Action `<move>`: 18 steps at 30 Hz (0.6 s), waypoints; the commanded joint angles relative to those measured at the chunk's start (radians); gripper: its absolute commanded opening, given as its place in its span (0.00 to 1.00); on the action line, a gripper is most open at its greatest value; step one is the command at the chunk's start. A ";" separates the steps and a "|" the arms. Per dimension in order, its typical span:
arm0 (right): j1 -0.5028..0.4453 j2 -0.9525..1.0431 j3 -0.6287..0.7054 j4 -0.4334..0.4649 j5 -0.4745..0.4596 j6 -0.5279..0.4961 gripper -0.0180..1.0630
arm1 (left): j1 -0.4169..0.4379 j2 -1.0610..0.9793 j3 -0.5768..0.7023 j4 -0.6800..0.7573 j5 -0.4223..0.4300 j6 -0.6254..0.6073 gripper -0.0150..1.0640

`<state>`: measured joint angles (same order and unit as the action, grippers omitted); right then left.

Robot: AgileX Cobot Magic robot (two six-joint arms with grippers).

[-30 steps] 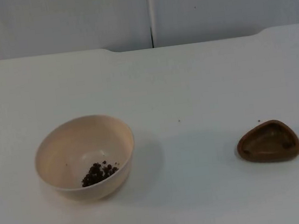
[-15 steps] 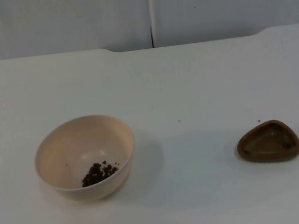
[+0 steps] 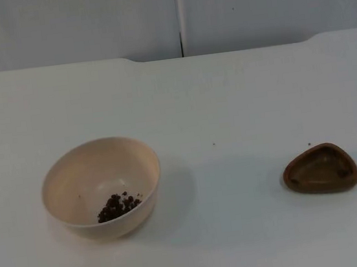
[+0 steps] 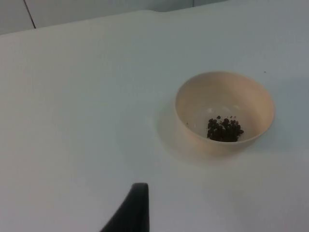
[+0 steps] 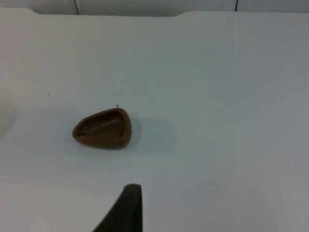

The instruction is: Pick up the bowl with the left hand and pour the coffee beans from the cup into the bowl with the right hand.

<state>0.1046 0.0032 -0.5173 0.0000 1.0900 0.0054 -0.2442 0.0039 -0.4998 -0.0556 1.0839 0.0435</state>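
Observation:
A cream bowl (image 3: pixel 73 179) stands on the table at the left, with a small heap of coffee beans (image 3: pixel 117 206) in its bottom. Far to its right lies a brown, rounded-triangle cup (image 3: pixel 320 168), upright, its inside looking almost bare. My left gripper (image 4: pixel 130 212) waits well back from the bowl (image 4: pixel 193 96) and the beans (image 4: pixel 223 129), holding nothing. My right gripper (image 5: pixel 126 208) hangs apart from the cup (image 5: pixel 103 128), also with nothing in it.
A stray bean (image 3: pixel 309 144) lies just behind the cup, and a dark speck (image 3: pixel 214 144) sits mid-table. The white table top (image 3: pixel 226 95) runs back to the grey partition wall (image 3: pixel 86 21).

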 commanded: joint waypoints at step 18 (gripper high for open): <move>-0.016 -0.003 0.002 0.012 -0.012 0.002 0.99 | 0.083 -0.004 0.004 -0.003 -0.009 0.003 0.99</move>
<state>0.0970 0.0032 -0.5173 0.0081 1.0864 0.0054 -0.1762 0.0039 -0.4998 -0.0556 1.0839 0.0435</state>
